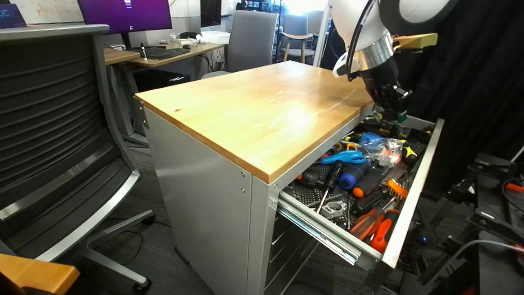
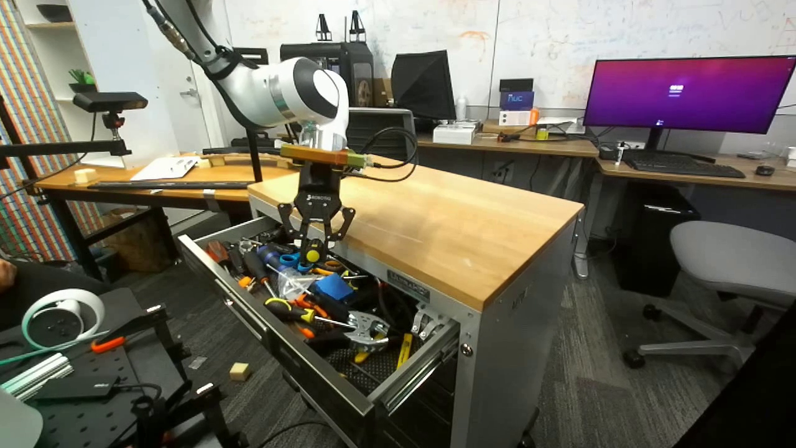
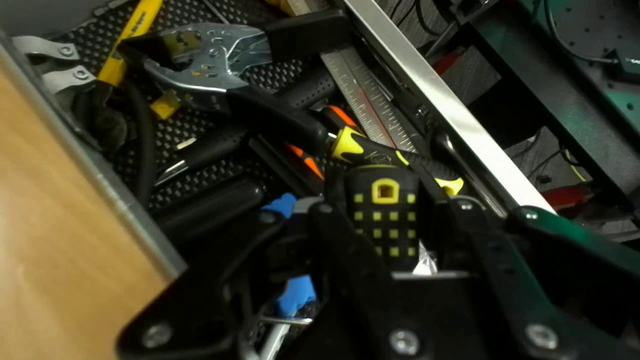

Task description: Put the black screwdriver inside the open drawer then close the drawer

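The black screwdriver [image 3: 393, 225] is short and stubby, with yellow square dots and a yellow-rimmed hole. My gripper [image 3: 382, 190] is shut on it, one finger on each side. In an exterior view the gripper [image 2: 317, 239] points down with the screwdriver [image 2: 312, 254] between its fingertips, over the back part of the open drawer. In an exterior view the gripper [image 1: 395, 112] is over the drawer's far end; the screwdriver is not clearly made out there. The drawer [image 1: 419, 184] is pulled out and full of tools; its front rim also shows in the wrist view [image 3: 450, 105].
The wooden cabinet top [image 2: 435, 218] stands right behind the gripper. Inside the drawer lie a metal spring clamp [image 3: 215, 60], a yellow-black screwdriver [image 3: 390, 157], blue scissors [image 1: 344, 157] and orange-handled tools [image 1: 385, 231]. A black stand [image 2: 93, 373] stands in front of the drawer.
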Robot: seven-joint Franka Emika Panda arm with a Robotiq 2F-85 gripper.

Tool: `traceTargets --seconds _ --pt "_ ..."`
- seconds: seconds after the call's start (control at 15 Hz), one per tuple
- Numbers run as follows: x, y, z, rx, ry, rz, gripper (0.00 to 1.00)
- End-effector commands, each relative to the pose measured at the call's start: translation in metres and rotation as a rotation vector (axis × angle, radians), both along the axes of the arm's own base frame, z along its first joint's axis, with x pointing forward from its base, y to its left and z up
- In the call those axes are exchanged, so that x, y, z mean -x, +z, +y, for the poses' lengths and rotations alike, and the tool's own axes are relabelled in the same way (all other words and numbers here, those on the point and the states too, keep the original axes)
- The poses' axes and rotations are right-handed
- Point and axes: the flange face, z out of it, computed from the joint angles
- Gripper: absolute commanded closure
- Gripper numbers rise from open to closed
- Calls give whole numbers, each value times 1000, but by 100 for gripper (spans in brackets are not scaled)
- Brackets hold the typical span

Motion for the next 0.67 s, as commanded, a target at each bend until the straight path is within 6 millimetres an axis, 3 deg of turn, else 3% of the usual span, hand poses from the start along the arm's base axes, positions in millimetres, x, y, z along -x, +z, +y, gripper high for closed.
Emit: traceTargets --seconds 0.0,0.27,0.4,0.6 --pt "24 -2 -2 -26 29 -17 48" --pt "27 -1 -2 -34 12 -71 19" --pt "30 9 -14 -54 -138 -109 4" --pt "46 15 -48 -2 -293 -134 0"
